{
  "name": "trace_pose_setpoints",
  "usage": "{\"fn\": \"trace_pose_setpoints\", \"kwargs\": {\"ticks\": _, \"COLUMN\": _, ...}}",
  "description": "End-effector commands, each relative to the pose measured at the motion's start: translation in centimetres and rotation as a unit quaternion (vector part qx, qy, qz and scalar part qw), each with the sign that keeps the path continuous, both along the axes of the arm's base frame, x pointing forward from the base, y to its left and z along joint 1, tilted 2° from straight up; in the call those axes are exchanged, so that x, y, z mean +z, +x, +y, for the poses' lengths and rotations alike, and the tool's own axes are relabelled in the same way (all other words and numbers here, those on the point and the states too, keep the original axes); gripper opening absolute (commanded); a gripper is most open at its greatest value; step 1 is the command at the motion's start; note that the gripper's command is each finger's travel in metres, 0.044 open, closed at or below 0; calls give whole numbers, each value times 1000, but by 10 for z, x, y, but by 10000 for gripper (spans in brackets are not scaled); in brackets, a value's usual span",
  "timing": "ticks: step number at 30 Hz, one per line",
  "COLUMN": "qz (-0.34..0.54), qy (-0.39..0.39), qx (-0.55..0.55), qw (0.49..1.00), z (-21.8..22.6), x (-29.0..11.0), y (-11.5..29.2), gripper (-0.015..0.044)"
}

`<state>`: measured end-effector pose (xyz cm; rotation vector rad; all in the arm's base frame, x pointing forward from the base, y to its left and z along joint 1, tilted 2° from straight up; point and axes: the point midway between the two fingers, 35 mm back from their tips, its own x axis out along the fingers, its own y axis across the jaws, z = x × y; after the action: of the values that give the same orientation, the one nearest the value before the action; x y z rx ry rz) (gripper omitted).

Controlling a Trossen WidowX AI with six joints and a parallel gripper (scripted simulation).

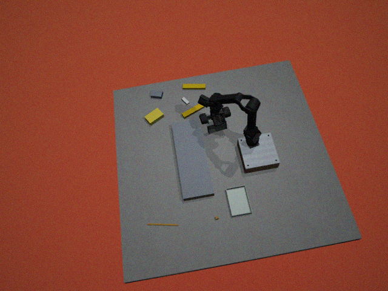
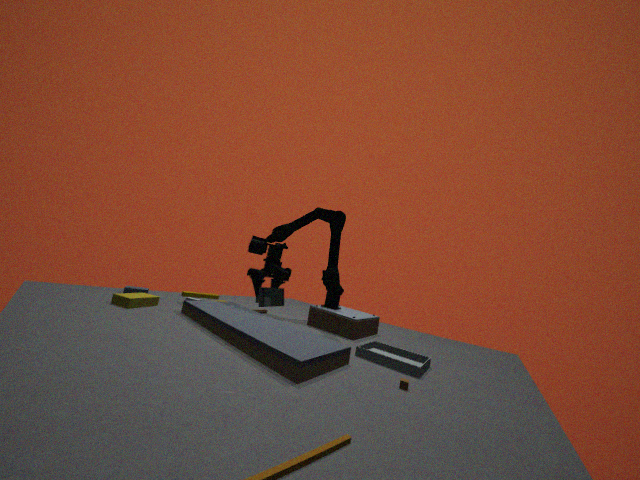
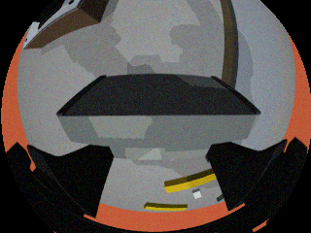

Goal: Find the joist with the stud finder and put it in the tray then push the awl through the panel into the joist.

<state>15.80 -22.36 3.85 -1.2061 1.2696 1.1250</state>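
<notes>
My gripper is shut on the stud finder, a dark grey block. It holds the block a little above the table, by the far right corner of the floor panel, a long grey slab. The tray lies near the panel's near right end and is empty. A thin orange rod lies on the table in front of the panel. A small orange thing lies by the panel's far end; I cannot tell which of the two is the awl.
The robot base block stands right of the panel. Yellow blocks, a grey-blue block and a small white piece lie beyond the panel. A tiny brown cube sits near the tray.
</notes>
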Motion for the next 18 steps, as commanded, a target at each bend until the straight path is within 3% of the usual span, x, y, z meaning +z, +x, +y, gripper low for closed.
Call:
{"fn": "trace_pose_setpoints", "kwargs": {"ticks": 1, "qz": 1, "qy": -17, "qx": -1, "qw": 1000, "z": 1, "x": 1, "y": 0, "gripper": 0}}
{"fn": "trace_pose_setpoints", "kwargs": {"ticks": 18, "qz": 4, "qy": -71, "qx": -2, "qw": 997, "z": 4, "x": 0, "y": 1, "gripper": 0}}
